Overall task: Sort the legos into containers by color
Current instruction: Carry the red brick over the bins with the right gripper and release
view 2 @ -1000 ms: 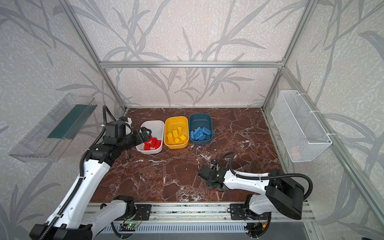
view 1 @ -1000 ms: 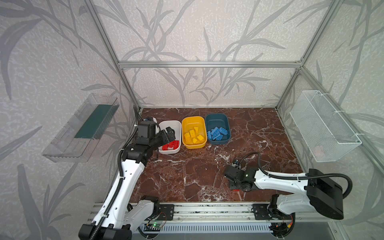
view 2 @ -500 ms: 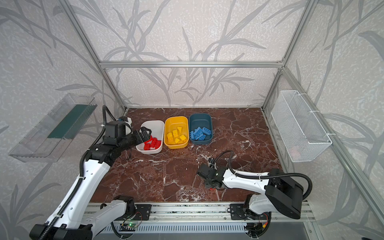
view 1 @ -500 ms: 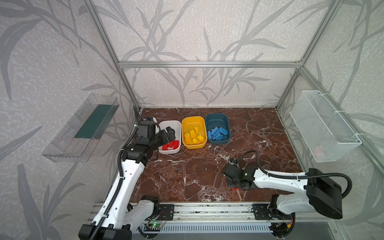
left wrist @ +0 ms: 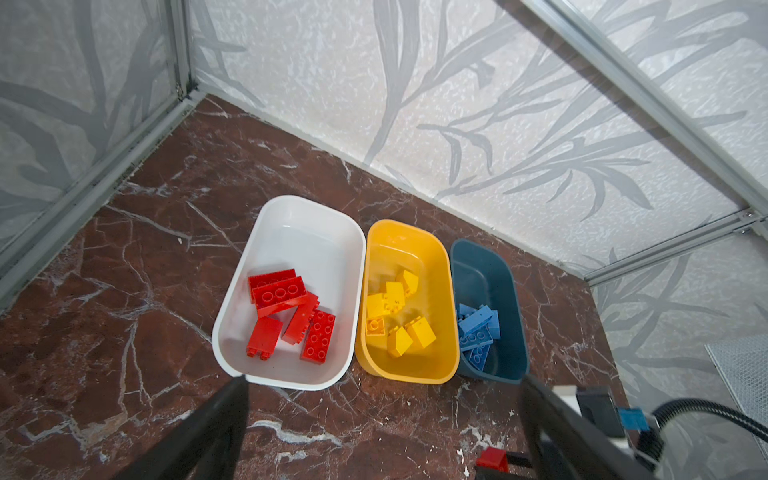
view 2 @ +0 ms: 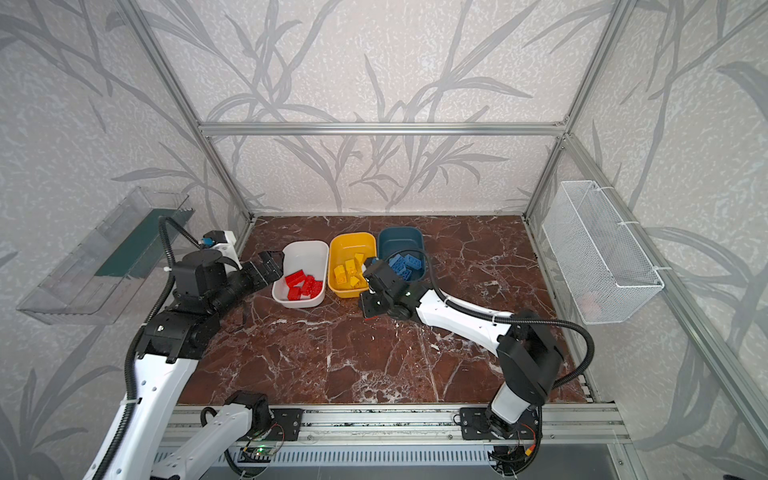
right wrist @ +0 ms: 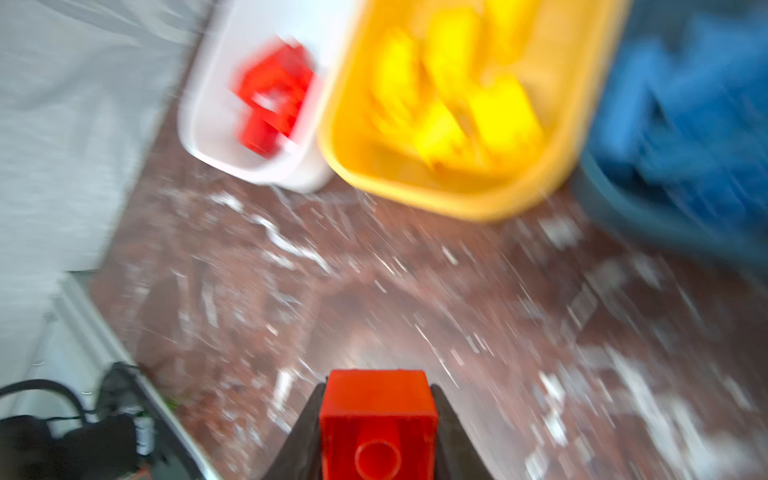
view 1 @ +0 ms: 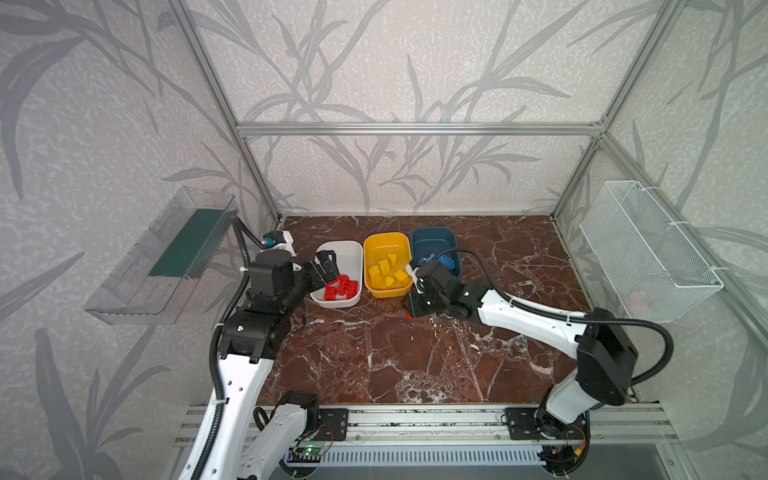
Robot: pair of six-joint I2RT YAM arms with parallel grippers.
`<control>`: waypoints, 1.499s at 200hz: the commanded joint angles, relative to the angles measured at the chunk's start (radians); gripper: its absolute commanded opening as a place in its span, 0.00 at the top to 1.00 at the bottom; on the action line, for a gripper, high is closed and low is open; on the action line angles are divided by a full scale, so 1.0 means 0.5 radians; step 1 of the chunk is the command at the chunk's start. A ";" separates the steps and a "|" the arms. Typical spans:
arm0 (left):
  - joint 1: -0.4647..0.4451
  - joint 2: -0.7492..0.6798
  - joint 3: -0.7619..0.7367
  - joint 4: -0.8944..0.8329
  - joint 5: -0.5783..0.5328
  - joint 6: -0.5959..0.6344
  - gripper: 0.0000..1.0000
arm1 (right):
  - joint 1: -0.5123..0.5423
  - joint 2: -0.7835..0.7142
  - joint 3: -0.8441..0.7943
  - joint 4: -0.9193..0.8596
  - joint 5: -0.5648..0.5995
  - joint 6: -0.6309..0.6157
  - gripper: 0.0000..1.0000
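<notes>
Right claw (view 1: 410,309) clamps a small red studded plastic brick (right wrist: 378,409), just before the yellow plastic tub (view 1: 388,292), above the marble floor (view 1: 374,353). It seems light, rigid, slippery; flat sides hold best.

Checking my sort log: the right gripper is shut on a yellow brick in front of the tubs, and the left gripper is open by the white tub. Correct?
No: the brick in the right gripper is red, not yellow, as the right wrist view shows. The rest stands.

Bright even light, soft shadows, right wrist view heavily motion-blurred
</notes>
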 commanded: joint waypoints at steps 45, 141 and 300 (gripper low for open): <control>-0.011 -0.097 0.118 -0.138 -0.132 0.056 0.01 | -0.046 0.810 1.078 0.006 -0.495 -0.235 0.80; -0.017 -0.092 -0.127 -0.074 -0.068 -0.009 0.01 | -0.053 1.889 2.584 -0.426 -0.559 -0.155 0.68; -0.019 0.243 -0.096 0.153 -0.365 -0.045 0.01 | -0.393 0.628 0.810 0.551 -0.465 -0.219 0.18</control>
